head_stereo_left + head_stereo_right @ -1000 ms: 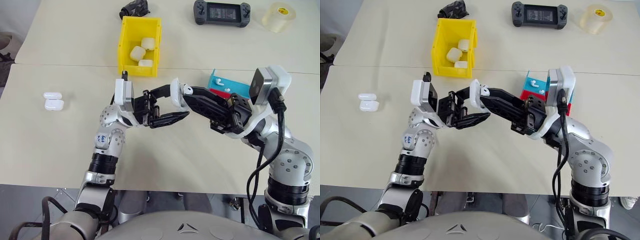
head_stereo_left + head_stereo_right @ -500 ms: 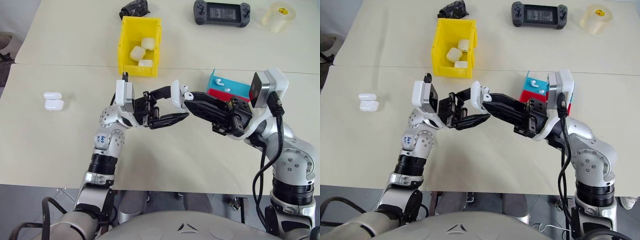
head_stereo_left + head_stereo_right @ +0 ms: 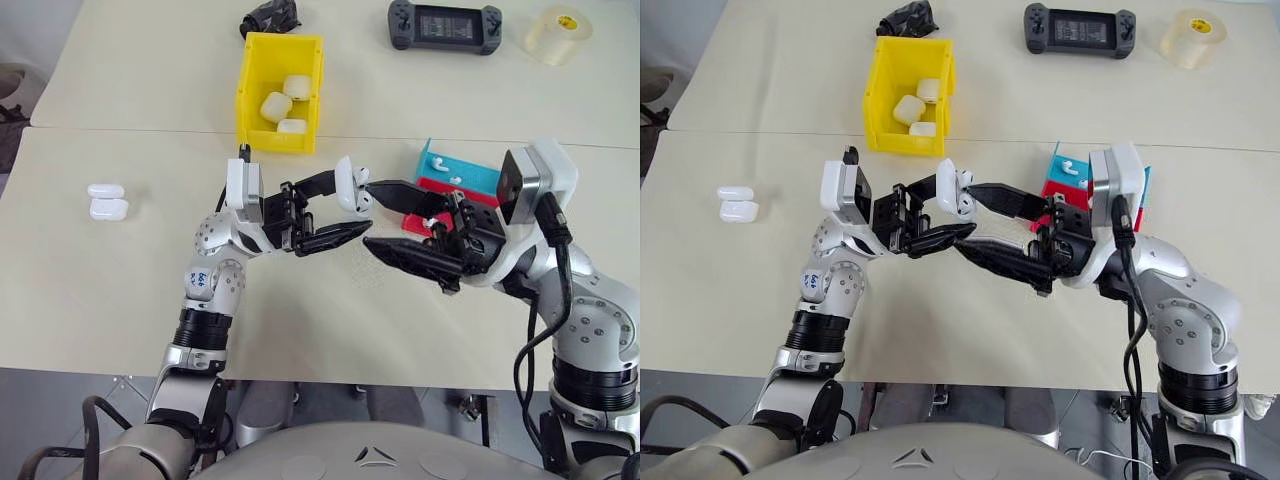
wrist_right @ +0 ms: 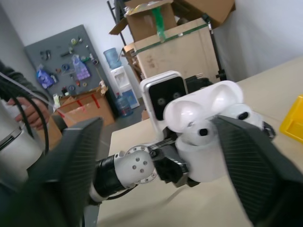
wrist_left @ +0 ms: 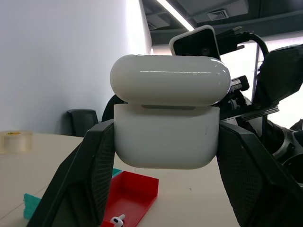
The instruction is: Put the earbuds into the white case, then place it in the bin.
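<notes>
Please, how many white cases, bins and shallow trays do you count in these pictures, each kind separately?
white cases: 5 (1 in the left gripper, 3 in the yellow bin, 1 on the table)
yellow bin: 1
shallow trays: 2 (blue tray, red tray)
Total: 8

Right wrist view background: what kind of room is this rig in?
Probably a lab or workshop with storage. Behind the pale work table stand stacked brown cardboard boxes, a grey pegboard hung with tools and a white water dispenser with a blue bottle.
</notes>
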Robot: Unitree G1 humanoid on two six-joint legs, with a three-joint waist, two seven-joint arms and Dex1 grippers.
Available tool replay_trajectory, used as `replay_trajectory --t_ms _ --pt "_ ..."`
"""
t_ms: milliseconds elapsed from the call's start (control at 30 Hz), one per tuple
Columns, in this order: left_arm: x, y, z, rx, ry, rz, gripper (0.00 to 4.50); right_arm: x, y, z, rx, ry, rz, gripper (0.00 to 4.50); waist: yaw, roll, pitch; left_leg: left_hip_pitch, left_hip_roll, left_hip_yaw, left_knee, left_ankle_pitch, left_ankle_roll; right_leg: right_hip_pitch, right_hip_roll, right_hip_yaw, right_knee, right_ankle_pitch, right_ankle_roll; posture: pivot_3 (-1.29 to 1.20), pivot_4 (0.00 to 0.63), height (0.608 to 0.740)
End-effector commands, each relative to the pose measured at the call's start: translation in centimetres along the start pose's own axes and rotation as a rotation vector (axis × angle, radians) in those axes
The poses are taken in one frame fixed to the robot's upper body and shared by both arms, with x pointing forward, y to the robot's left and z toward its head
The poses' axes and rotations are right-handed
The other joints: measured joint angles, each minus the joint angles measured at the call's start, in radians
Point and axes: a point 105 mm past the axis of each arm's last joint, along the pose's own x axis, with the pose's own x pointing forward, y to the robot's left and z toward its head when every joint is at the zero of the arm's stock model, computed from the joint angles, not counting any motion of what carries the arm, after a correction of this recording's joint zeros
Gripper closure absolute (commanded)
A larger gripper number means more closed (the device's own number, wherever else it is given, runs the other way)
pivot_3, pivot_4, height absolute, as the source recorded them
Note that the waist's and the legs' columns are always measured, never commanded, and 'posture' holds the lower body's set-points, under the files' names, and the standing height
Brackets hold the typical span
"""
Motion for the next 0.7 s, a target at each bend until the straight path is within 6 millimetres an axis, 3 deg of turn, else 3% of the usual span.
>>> replay_trajectory --t_ms 33,100,200,400,567,700 --pt "0.3 -0.4 0.8 0.088 0.065 -0.029 1.62 -1.8 -1.5 -0.3 -0.018 0.037 -0.109 0.02 0.001 -0.001 0.0 0.0 0.0 0.0 0.0 0.0 0.0 0.0 0.0 0.0 0.0 0.0 0.0 0.0 0.15 0.74" --pt "-0.3 0.2 0.3 0.115 0.155 0.004 1.62 -2.9 -2.3 -0.3 -0.046 0.056 -0.166 0.02 0.001 -0.001 0.0 0.0 0.0 0.0 0.0 0.0 0.001 0.0 0.0 0.0 0.0 0.0 0.0 0.0 0.15 0.74" --pt "-1.3 0.8 -0.2 0.176 0.318 0.021 1.62 -4.4 -3.3 -0.8 -0.1 0.138 -0.223 0.67 -0.001 -0.001 0.0 0.0 0.0 0.0 0.0 0.0 0.0 0.0 0.0 0.0 0.0 0.0 0.0 0.0 0.15 0.74" --pt "-2.4 0.9 -1.9 0.225 0.605 -0.06 1.62 -3.3 -4.1 -0.8 -0.243 0.237 -0.195 2.76 -0.002 -0.001 0.0 0.001 0.0 0.001 0.0 0.0 0.0 0.0 0.001 0.002 0.0 0.0 0.0 0.0 0.15 0.74" --pt "-1.4 0.9 -2.5 0.217 0.661 -0.092 1.62 -0.7 -3.6 -0.4 -0.297 0.255 -0.097 4.42 -0.001 -0.001 0.0 0.0 0.0 0.001 -0.001 0.0 0.0 -0.001 0.001 0.001 0.0 0.0 0.0 0.0 0.15 0.74" --pt "-0.7 0.4 -2.8 0.209 0.67 -0.12 1.62 1.2 -3.5 -0.5 -0.324 0.269 -0.061 4.47 0.0 -0.001 0.0 0.0 0.0 0.001 -0.001 0.0 0.0 -0.001 0.0 0.001 0.0 0.0 0.0 0.0 0.15 0.74"
